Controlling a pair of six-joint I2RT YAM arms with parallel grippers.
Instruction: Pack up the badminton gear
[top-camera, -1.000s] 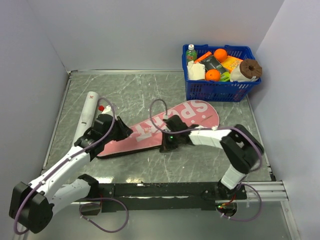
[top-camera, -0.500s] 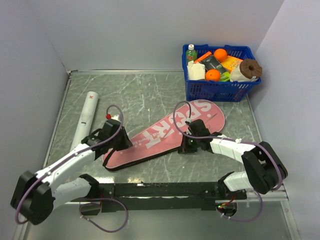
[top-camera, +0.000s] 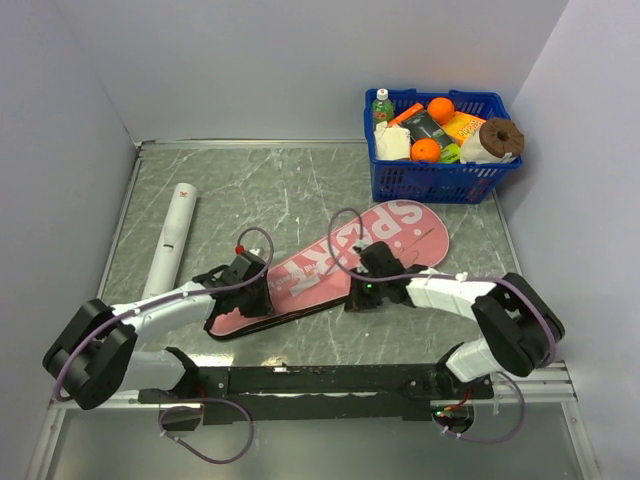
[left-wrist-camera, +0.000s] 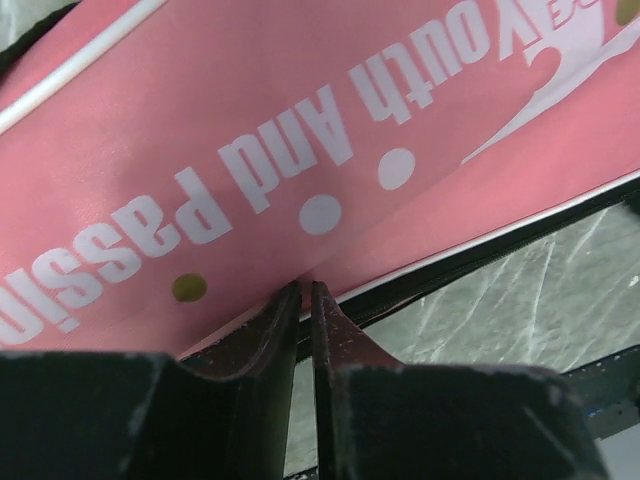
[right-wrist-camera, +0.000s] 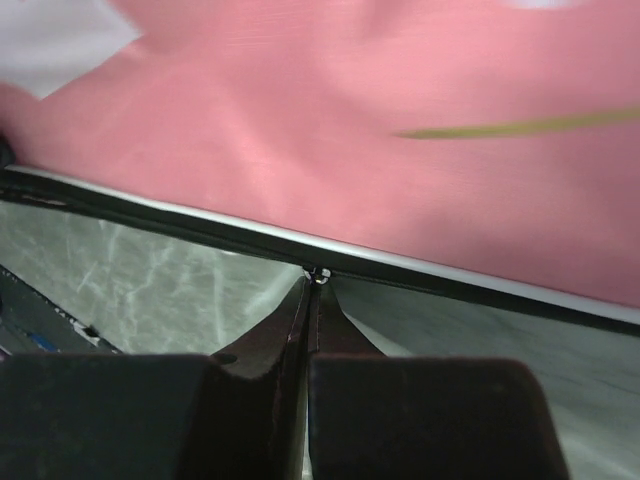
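Observation:
The pink racket-shaped bag (top-camera: 330, 260) lettered "SPORT" lies flat and diagonal on the table, its wide end toward the basket. My left gripper (top-camera: 258, 297) sits at the narrow end. In the left wrist view the left gripper (left-wrist-camera: 305, 292) is shut, pinching the pink bag (left-wrist-camera: 300, 130) at its black-trimmed edge. My right gripper (top-camera: 362, 296) is at the bag's near long edge. In the right wrist view the right gripper (right-wrist-camera: 318, 280) is shut on the small metal zipper pull (right-wrist-camera: 318, 271) of the bag (right-wrist-camera: 400, 130). A long white tube (top-camera: 172, 238) lies apart at the left.
A blue basket (top-camera: 440, 182) of groceries stands at the back right, close to the bag's wide end. Grey walls close in the table on the left, back and right. The black rail with the arm bases runs along the near edge.
The bag has shifted and turned on the table. My left gripper moved right and nearer with the narrow end. My right gripper slid left along the bag's near edge over the last half second.

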